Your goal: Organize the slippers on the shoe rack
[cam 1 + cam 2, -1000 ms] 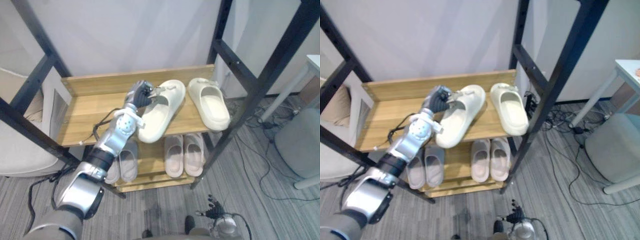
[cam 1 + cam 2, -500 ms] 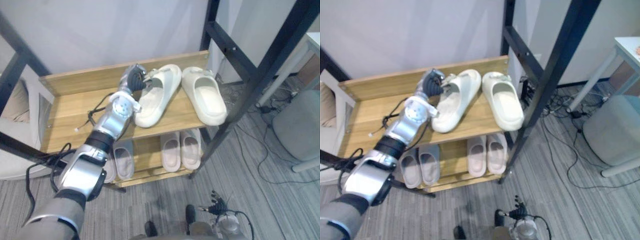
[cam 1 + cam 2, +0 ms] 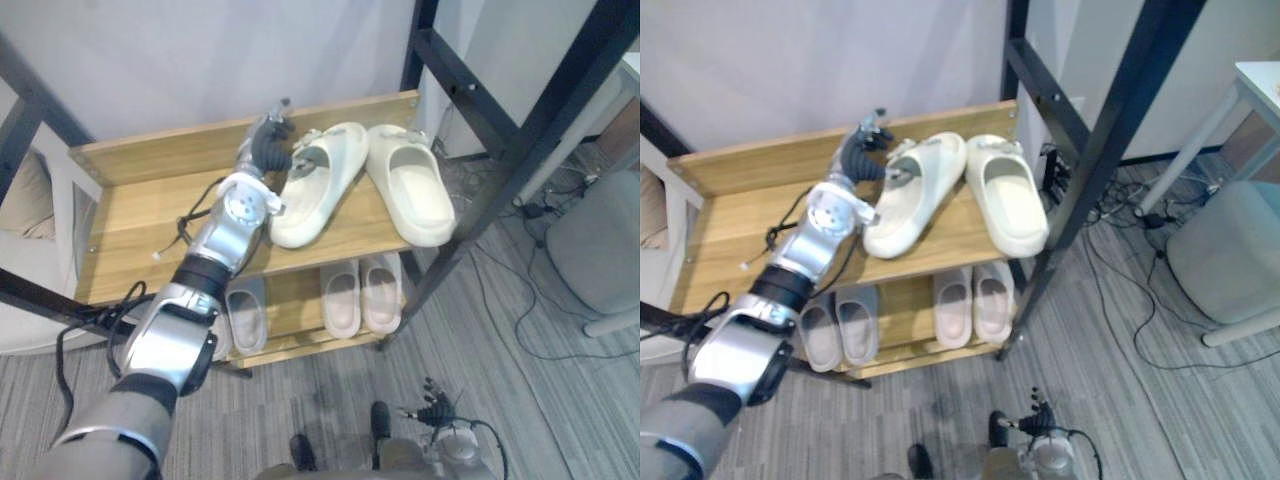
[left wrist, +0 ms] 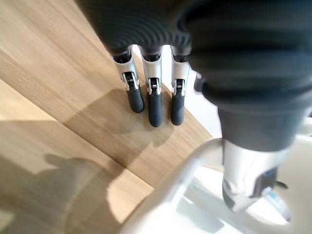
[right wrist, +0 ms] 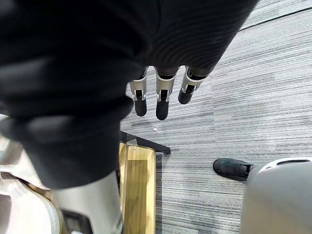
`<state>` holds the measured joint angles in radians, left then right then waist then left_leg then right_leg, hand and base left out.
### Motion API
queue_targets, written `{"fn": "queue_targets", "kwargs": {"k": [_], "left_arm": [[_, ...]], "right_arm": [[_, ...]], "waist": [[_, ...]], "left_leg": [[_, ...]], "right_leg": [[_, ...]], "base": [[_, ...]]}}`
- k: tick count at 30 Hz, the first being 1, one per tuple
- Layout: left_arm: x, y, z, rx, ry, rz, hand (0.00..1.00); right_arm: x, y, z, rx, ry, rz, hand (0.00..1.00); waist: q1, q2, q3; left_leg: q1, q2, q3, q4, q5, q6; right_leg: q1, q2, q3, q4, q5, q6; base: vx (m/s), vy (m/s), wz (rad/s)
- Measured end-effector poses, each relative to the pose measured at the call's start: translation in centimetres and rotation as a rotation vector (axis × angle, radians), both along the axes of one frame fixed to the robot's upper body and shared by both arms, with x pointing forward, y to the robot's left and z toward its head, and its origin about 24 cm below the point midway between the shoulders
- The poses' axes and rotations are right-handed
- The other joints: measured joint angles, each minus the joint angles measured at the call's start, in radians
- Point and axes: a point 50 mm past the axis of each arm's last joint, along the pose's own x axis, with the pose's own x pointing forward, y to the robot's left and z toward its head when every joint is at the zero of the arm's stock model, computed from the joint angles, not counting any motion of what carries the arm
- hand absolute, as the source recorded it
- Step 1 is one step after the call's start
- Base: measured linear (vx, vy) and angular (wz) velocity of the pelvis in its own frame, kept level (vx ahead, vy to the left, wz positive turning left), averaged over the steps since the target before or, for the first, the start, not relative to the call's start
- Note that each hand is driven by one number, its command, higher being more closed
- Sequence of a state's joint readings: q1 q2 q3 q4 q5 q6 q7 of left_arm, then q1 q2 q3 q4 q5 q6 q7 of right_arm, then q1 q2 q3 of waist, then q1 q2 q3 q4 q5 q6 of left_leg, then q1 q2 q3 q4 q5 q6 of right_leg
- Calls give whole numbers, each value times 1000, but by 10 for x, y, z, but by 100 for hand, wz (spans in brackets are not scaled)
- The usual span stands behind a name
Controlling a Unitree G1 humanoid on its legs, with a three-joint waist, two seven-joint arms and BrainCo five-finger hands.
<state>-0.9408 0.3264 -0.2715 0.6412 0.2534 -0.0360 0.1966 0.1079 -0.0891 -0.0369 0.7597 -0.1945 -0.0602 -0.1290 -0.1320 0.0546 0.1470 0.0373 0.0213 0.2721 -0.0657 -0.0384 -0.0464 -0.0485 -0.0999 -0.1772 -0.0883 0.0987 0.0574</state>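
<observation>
Two cream slippers lie on the top wooden shelf (image 3: 130,225) of the shoe rack. The right slipper (image 3: 415,200) points straight to the back. The left slipper (image 3: 318,190) lies slanted, its toe end against its mate and its heel toward the front left. My left hand (image 3: 265,140) is at that slipper's toe end by the shelf's back board, open. Its straight fingers (image 4: 150,100) hover over the wood and its thumb (image 4: 248,187) hangs over the slipper's rim (image 4: 170,190). My right hand (image 5: 163,100) hangs low over the floor, open and empty.
The lower shelf holds a grey pair (image 3: 248,315) and a pale pink pair (image 3: 360,295). Black frame posts (image 3: 480,190) stand to the right of the rack. A grey stool (image 3: 598,255) and floor cables (image 3: 520,320) lie further right. A beige cushion (image 3: 25,195) is at the left.
My left hand has gone from shut on the left cream slipper's toe end to open. The slipper now lies closer to its mate. The camera view has shifted.
</observation>
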Motion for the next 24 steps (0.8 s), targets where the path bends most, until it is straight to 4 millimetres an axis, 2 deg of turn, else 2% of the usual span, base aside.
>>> {"fn": "queue_targets", "kwargs": {"k": [9,16,19,21,24], "left_arm": [[-13,-7,-11,-66,-14,-44,0],[-34,-11,-14,-172,-61,-130,0],[-41,-5,-19,-245,-56,-141,0],[-50,7,-29,-333,-39,-140,0],[-56,12,-39,-397,-7,-140,0]], "right_arm": [[0,0,-1,0,5,0,0],[-2,0,-2,0,15,0,0],[-2,0,-3,-1,23,0,0],[-3,-1,-4,-2,33,1,0],[-5,-1,-5,-3,44,1,0]], "waist": [[1,1,1],[13,0,1],[16,-1,2],[24,-2,1],[35,-4,1]], "left_leg": [[17,-5,-31,1,3,5],[31,-7,-44,1,6,8],[33,-8,-62,1,8,11],[33,-7,-74,1,9,13],[33,-8,-83,1,9,13]], "right_leg": [[33,-8,-32,0,-3,3],[53,-10,-45,0,-6,5],[64,-13,-63,0,-10,6],[70,-13,-76,-1,-13,7],[76,-14,-84,-1,-16,9]], "base": [[-29,-10,11],[-36,-13,6],[-28,-15,16],[-28,-20,15],[-14,-14,13]]}}
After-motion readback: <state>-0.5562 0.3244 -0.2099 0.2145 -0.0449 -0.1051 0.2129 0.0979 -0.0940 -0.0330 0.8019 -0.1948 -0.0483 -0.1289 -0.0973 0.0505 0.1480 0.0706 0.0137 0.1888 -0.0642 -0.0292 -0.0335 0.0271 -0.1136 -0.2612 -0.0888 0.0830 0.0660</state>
